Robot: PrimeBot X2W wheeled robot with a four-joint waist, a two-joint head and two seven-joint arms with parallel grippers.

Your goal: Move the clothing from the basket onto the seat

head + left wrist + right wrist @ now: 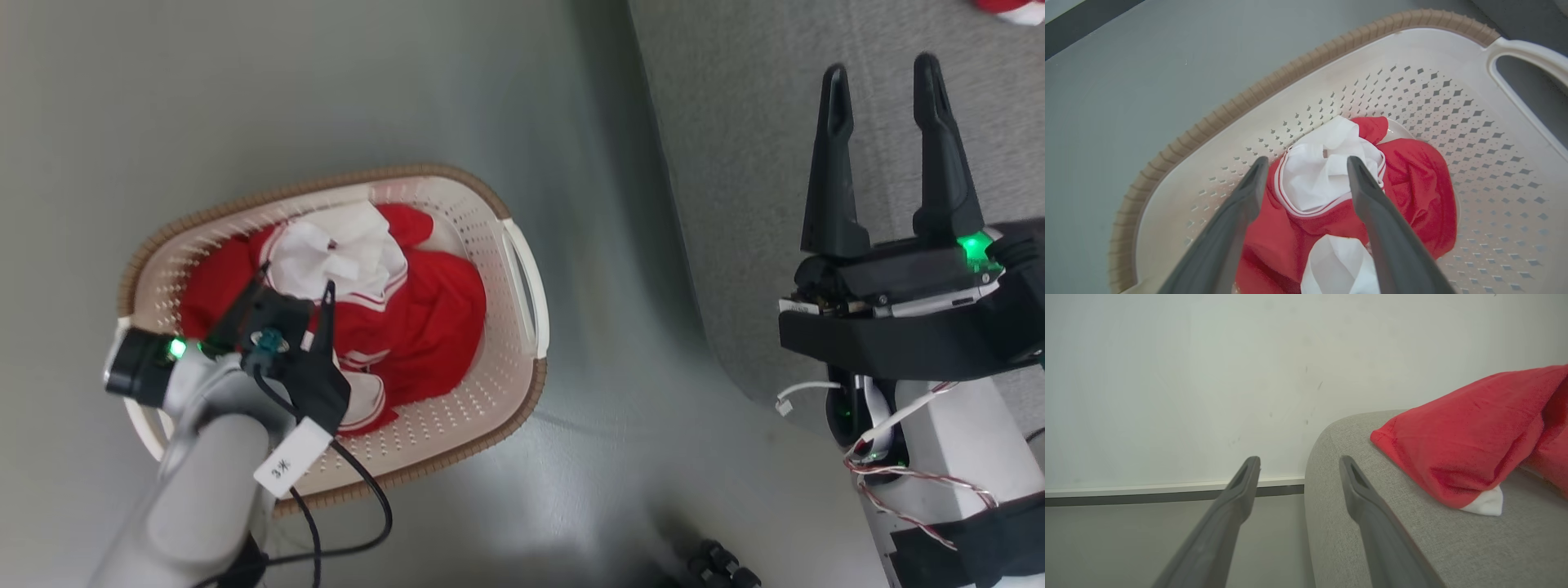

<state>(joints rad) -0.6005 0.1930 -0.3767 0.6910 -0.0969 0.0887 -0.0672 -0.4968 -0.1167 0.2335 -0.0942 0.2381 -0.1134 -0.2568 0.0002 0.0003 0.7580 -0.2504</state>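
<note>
Head view: your left gripper point(298, 282) hangs over the basket point(326, 181) at lower left of frame, fingers spread wide with nothing between them. The clothing point(424, 318) is heaped inside, red with a crumpled white panel point(335, 249) on top. At the right of the frame your right gripper point(886, 77) stands wide and empty over the edge of the seat point(735, 163). A scrap of red garment point(1008, 6) peeks in at the top right corner.

Left wrist view: the left gripper point(1307, 161) frames that white panel point(1310, 183) dead centre. The fingertips look well above the clothing point(1412, 183), not touching as far as you can tell. The basket wall point(1453, 102) curves round behind.

Right wrist view: the right gripper point(1299, 459) is spread and idle. The red garment point(1466, 437) lies on the seat point(1412, 539) at right of frame.

So you're on the reach-in for the next piece, I'd say. Drop straight down, pinch the white bunch, and lift clear of the rim before you swing it over.
</note>
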